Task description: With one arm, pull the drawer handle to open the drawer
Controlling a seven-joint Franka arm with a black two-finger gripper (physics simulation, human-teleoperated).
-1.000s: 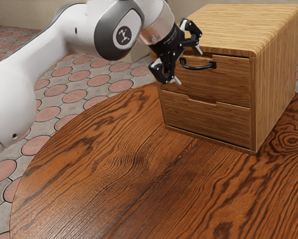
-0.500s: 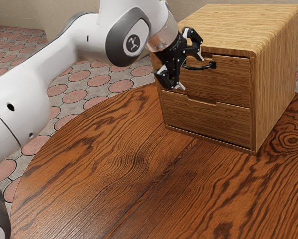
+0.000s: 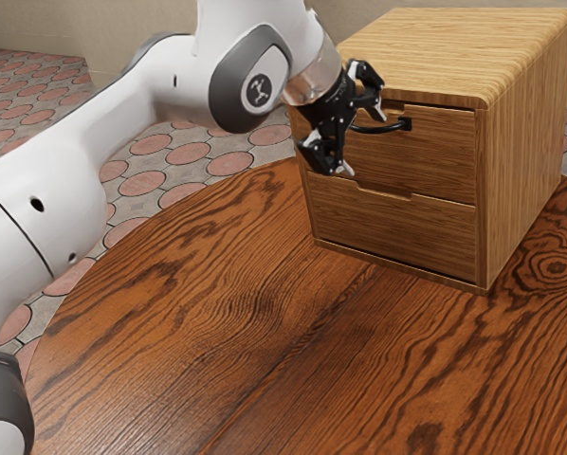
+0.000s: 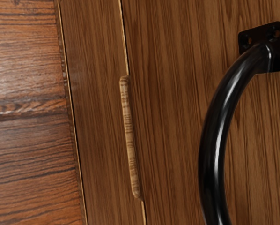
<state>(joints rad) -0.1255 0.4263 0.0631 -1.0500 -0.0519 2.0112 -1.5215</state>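
Observation:
A wooden cabinet (image 3: 511, 142) with two drawers stands on the table at the back right. The upper drawer (image 3: 426, 156) carries a black curved handle (image 3: 383, 124) and sits flush with the cabinet front. My gripper (image 3: 352, 121) is open at the handle's end toward the exterior view's left, one finger above the bar and one below, close to the drawer front. In the wrist view the black handle (image 4: 219, 140) arcs close before the camera across the upper drawer front (image 4: 177, 70).
The lower drawer (image 3: 397, 223) has a small wooden grip lip (image 4: 129, 140) and looks shut. The dark wooden table (image 3: 265, 341) stretches in front of the cabinet. A tiled floor (image 3: 141, 152) lies beyond the table's edge.
My hand has moved toward the exterior view's right and closer to the drawer front, its open fingers now straddling the handle's end. The drawer has not moved.

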